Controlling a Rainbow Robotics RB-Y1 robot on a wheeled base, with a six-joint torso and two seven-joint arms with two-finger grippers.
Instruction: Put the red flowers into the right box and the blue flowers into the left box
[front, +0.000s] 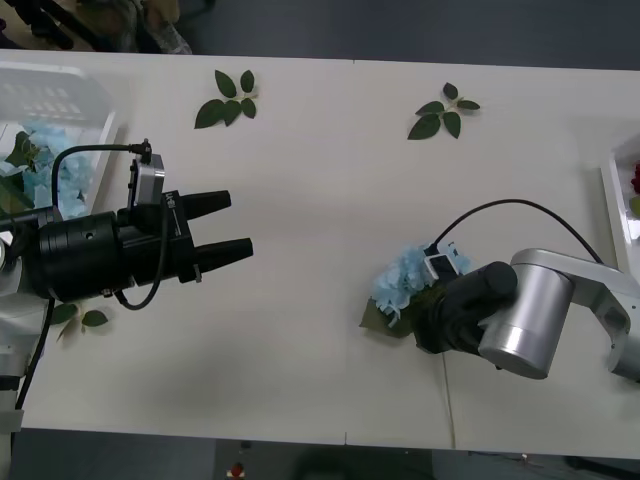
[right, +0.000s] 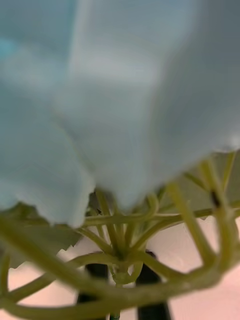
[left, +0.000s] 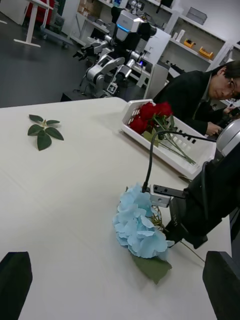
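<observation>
So the bench is mostly bare. The left box sits at the far-left corner and already has blue flowers in it; the right box is at the right edge with red roses inside. So my guess is the sorting's nearly done.

The left gripper hovers over the left side of the bench with its jaws spread open and nothing in them, probably just waiting.

The right gripper is down on the last blue flower, which lies on the bench right of centre, and it comes in from the stem side, I think to avoid crushing the petals. Its jaws are buried in the stems, so can't tell if they've closed yet.

Two leaf sprigs lie near the far edge.
</observation>
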